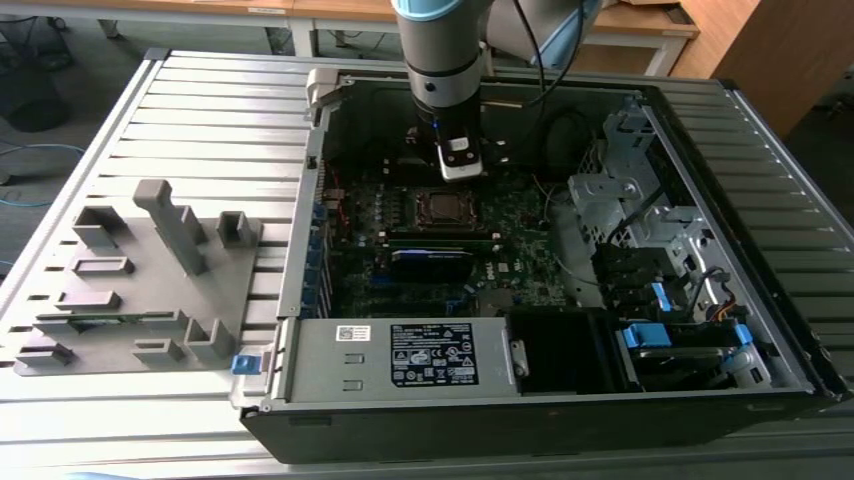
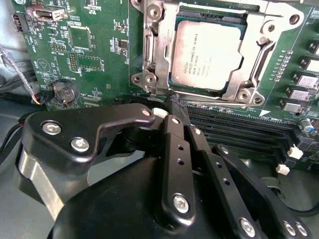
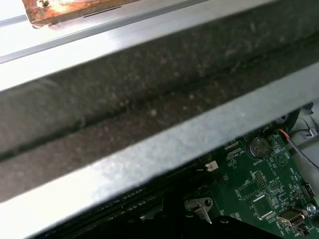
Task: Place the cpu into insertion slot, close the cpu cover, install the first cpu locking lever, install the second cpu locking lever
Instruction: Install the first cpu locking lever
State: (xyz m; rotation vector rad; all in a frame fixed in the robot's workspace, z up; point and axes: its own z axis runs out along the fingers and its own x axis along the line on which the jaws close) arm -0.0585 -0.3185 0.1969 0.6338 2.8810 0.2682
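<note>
The gripper (image 2: 177, 106) is pinched together with nothing in it. Just past its tips, the cpu (image 2: 209, 52) sits in the insertion slot (image 2: 212, 14) with the cpu cover (image 2: 153, 55) down, so I think it is lever time. That needs the tips low, right by the cover's edge.

Silvery square cpu (image 2: 209, 52) lies flat, face up, in the insertion slot (image 2: 212, 15), cpu cover (image 2: 155, 55) framing it, just beyond the claw (image 2: 175, 105).

Workshop or lab, slatted metal bench (image 1: 200, 110), open computer case (image 1: 534, 425)
</note>
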